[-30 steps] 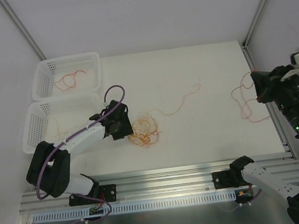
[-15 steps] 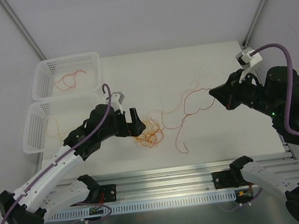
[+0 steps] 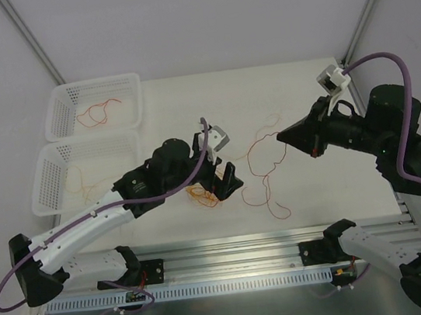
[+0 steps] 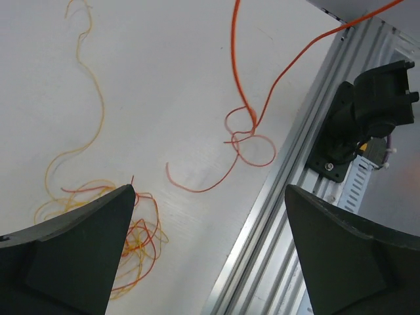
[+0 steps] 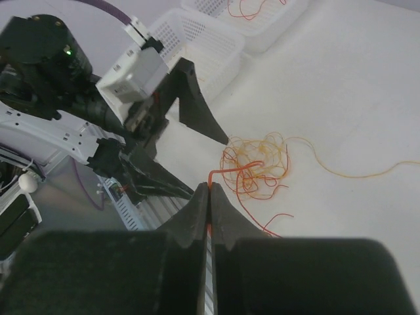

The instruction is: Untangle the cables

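Observation:
The cables' tangle [image 3: 205, 196] of red-orange and yellow-orange wire lies on the white table, also seen under my left wrist [image 4: 134, 244] and ahead of my right wrist [image 5: 258, 164]. My left gripper [image 3: 229, 180] hovers just right of the tangle, open [image 4: 209, 189], with nothing between its fingers. My right gripper [image 3: 282, 136] is shut [image 5: 209, 188] on one red-orange cable [image 3: 249, 156], lifted above the table; the cable hangs down and curls on the surface [image 4: 249, 141]. A loose yellow-orange strand [image 4: 98, 111] runs off the tangle.
Two white baskets stand at the far left: the far one [image 3: 125, 82] holds a red-orange wire [image 3: 98, 112], the near one [image 3: 46, 161] a faint yellow-orange wire. An aluminium rail [image 3: 247, 248] runs along the near table edge. A frame post [image 3: 367, 14] rises at the back right.
My left gripper swung right across the tangle and opened. My right gripper, shut on the red-orange cable, came in from the table's right edge toward the middle, dragging the cable along.

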